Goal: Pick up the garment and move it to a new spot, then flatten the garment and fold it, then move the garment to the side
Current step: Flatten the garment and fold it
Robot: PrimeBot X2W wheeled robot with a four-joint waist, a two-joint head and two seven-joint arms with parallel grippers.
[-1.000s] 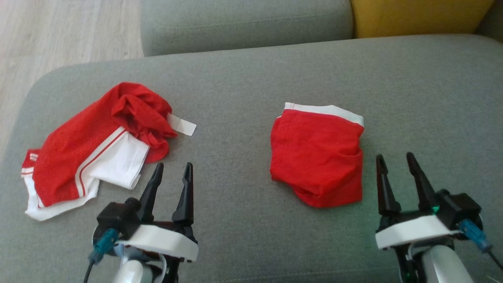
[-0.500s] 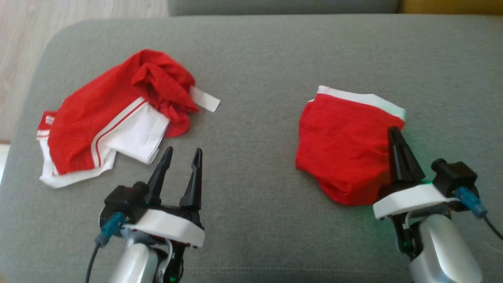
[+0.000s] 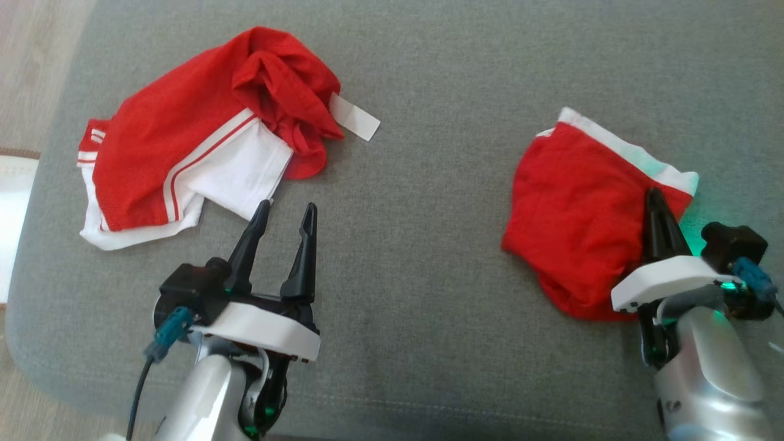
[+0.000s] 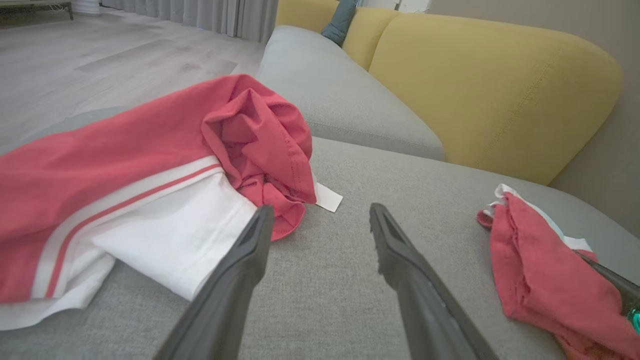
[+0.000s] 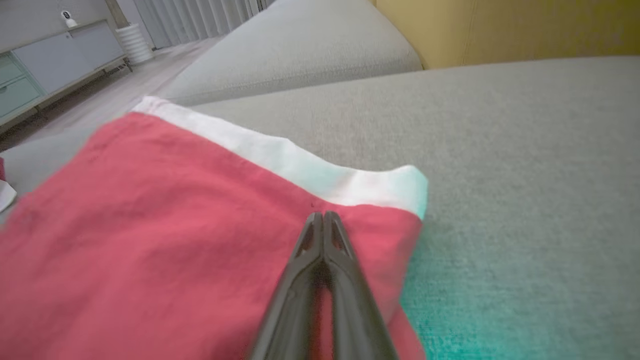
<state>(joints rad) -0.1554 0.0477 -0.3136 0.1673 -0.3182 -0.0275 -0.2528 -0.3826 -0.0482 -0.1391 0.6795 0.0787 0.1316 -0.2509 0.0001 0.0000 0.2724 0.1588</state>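
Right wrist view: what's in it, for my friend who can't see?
The right gripper, fingers shut together, rests on a red garment with a white waistband. It lies on a grey sofa; a yellow cushion sits behind.

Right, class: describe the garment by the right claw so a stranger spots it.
On the grey sofa cushion, look to the robot's right. There lies the red garment: neatly folded with one white waistband, unlike the crumpled red-and-white shorts.

Two garments are being counted on one grey sofa [image 3: 429,184]: one folded red garment [image 3: 576,208] and one crumpled pair of red-and-white shorts [image 3: 177,159]. Two grippers are being seen, one left gripper [image 3: 288,206], one right gripper [image 3: 654,195].
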